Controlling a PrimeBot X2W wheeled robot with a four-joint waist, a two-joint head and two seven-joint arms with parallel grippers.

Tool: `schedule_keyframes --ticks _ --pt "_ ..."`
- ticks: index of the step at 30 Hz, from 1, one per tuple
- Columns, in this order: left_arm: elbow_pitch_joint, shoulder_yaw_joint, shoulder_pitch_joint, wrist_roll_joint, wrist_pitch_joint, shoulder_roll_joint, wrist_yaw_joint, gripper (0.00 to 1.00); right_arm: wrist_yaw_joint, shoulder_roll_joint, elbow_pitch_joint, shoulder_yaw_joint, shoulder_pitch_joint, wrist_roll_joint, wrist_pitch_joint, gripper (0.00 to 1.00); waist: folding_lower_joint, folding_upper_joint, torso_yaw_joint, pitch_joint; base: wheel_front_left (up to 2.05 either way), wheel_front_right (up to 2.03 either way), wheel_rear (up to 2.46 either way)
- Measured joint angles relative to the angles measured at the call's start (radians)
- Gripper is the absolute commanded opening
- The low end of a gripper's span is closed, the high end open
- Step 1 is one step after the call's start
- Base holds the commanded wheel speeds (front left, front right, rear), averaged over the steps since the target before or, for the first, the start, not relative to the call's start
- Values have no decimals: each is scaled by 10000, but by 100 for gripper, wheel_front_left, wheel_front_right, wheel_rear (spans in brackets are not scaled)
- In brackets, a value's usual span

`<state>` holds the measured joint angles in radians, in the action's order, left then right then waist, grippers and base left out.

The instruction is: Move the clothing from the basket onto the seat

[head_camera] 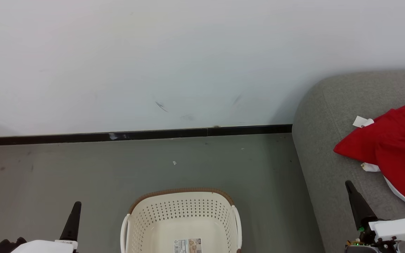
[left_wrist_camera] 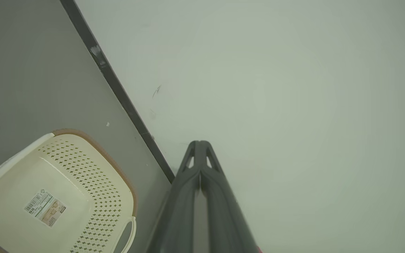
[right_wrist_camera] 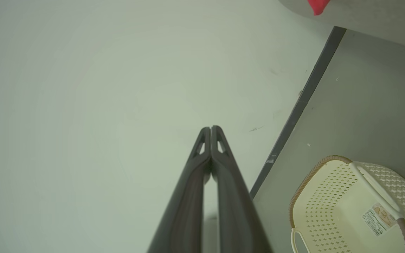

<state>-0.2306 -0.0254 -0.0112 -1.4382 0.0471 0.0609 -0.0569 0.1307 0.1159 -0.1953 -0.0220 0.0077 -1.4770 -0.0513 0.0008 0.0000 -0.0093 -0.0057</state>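
The grey seat point(head_camera: 329, 116) is standing at the right, carrying the red clothing point(head_camera: 399, 140) on its cushion. The basket point(head_camera: 183, 211) is sitting on the floor point(head_camera: 47, 175) between the arms, its bare bottom showing. The left gripper point(left_wrist_camera: 199, 142) and the right gripper point(right_wrist_camera: 211, 128) are hovering with fingers pressed together, gripping nothing.

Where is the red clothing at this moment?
In the head view the clothing lies at the right edge, on the grey seat. The basket stands on the floor to its left, apart from it.
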Motion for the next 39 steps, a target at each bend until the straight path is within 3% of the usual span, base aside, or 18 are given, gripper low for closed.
schedule_keyframes --ticks 14,39 --pt "-255 -405 -408 -1672 499 -213 -527 0 0 171 -420 73 -567 -2410 380 0 -2 0 95 90 0 0 0" --pt "-376 -435 -438 -1712 499 -215 -604 0 0 169 -522 111 -575 -2412 433 0 -3 0 93 88 0 0 0"
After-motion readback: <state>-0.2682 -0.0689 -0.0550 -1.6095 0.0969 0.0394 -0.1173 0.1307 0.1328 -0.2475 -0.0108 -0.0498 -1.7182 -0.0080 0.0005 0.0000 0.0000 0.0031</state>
